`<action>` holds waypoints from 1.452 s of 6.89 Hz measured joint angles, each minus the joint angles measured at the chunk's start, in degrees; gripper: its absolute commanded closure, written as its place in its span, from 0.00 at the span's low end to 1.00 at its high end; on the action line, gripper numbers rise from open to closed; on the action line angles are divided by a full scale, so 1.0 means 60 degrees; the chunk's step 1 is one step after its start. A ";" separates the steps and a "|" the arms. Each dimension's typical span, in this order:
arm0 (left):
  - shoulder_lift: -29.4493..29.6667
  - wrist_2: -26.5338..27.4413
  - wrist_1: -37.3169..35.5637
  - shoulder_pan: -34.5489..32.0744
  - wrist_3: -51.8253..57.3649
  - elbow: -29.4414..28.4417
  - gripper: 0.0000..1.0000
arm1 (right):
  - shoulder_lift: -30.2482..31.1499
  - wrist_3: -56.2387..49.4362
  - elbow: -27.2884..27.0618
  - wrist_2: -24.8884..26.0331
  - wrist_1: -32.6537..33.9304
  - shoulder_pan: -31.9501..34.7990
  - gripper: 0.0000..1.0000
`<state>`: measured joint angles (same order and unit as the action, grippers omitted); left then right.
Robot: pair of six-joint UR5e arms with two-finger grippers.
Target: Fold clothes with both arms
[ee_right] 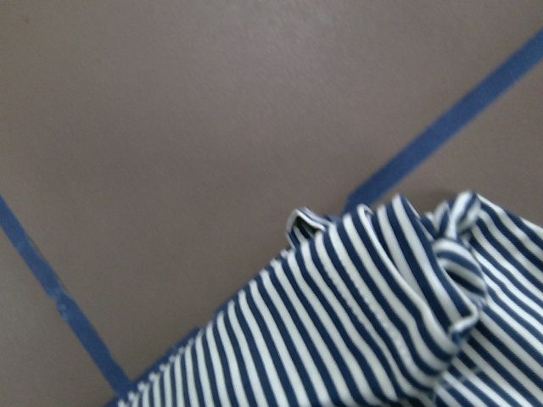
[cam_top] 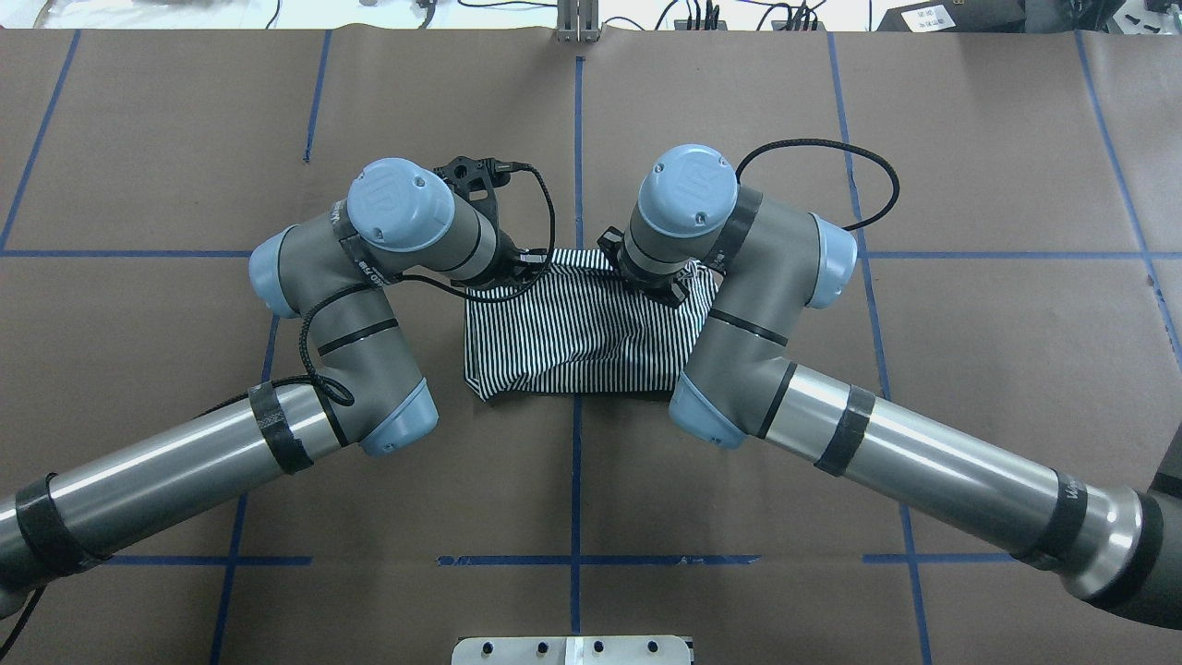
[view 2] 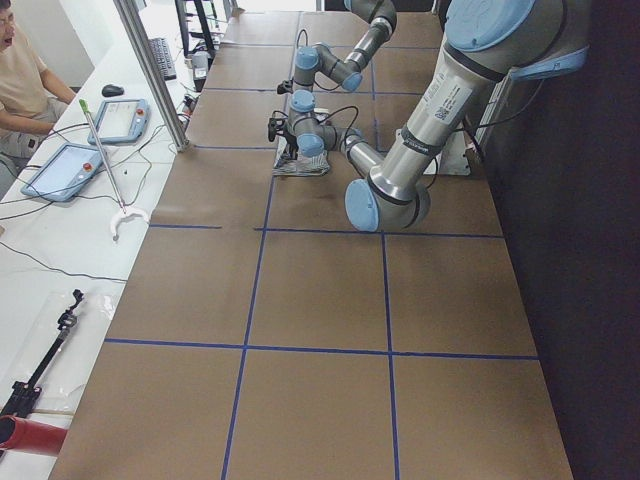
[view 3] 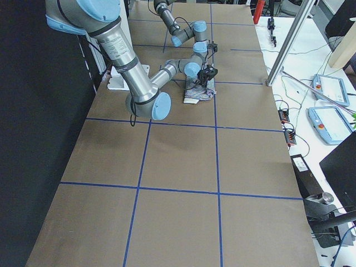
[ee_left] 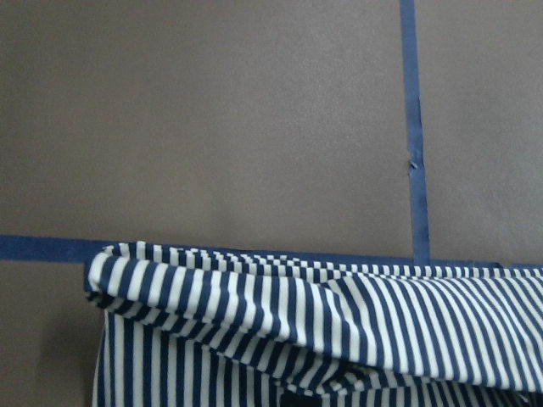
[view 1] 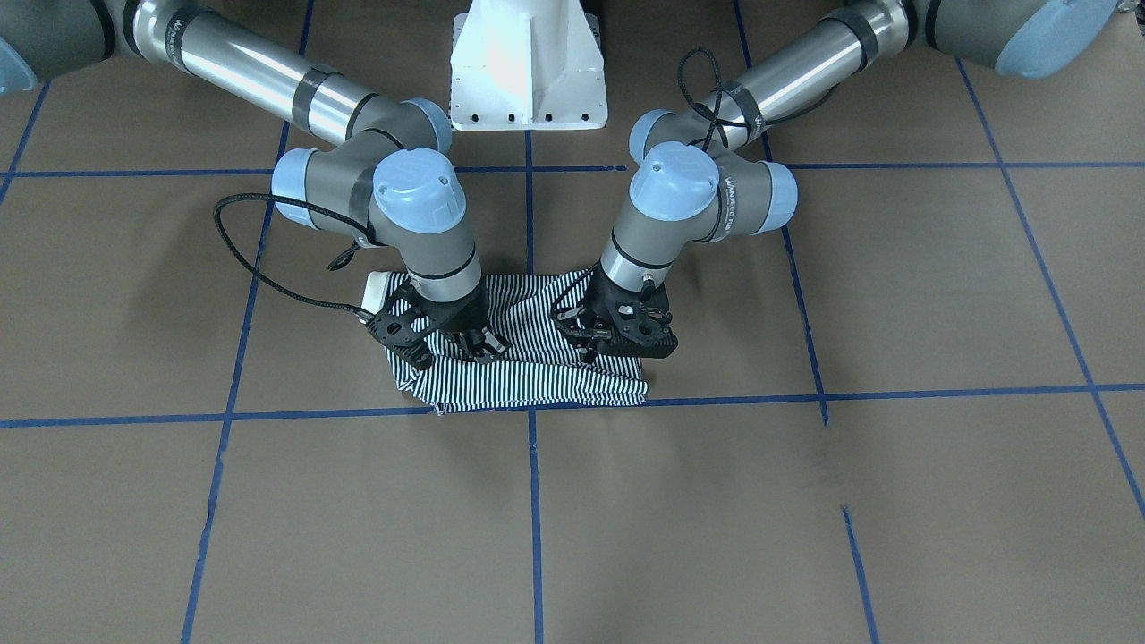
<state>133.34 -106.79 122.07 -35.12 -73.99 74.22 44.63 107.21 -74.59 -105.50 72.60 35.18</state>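
The navy-and-white striped polo shirt (view 1: 537, 380) lies folded into a small rectangle at the middle of the brown table (view 1: 805, 501). It also shows in the overhead view (cam_top: 582, 342). Its cream collar (view 1: 376, 288) pokes out beside my right wrist. My left gripper (view 1: 617, 344) and my right gripper (view 1: 474, 349) are both down on the shirt, each apparently shut on fabric. The wrist views show a lifted, bunched shirt edge (ee_left: 297, 339) (ee_right: 382, 322) close to the cameras, with the fingers hidden.
Blue tape lines (view 1: 535, 501) grid the table. The white pedestal base (view 1: 528, 67) stands behind the shirt. Black cables (view 1: 250, 268) loop off both wrists. A side bench with tablets (view 2: 60, 170) and a seated person (view 2: 20, 80) runs along the far table edge.
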 measured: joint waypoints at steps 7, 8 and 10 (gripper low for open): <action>-0.0008 -0.1423 0.1192 -0.2317 0.1491 -0.1044 1.00 | -0.0609 -0.2105 0.1798 -0.1996 -0.0720 0.2577 1.00; -0.0906 -0.1910 0.1172 -0.2954 0.2172 -0.0259 1.00 | 0.0024 -0.3258 0.1402 -0.2536 -0.0696 0.3099 0.71; -0.2439 -0.2377 0.1157 -0.4314 0.4184 0.0677 1.00 | 0.1685 -0.6216 0.0527 -0.3561 -0.0653 0.4392 0.00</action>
<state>118.70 -121.05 129.01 -61.01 -48.89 78.28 54.74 69.92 -71.43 -126.86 68.68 61.53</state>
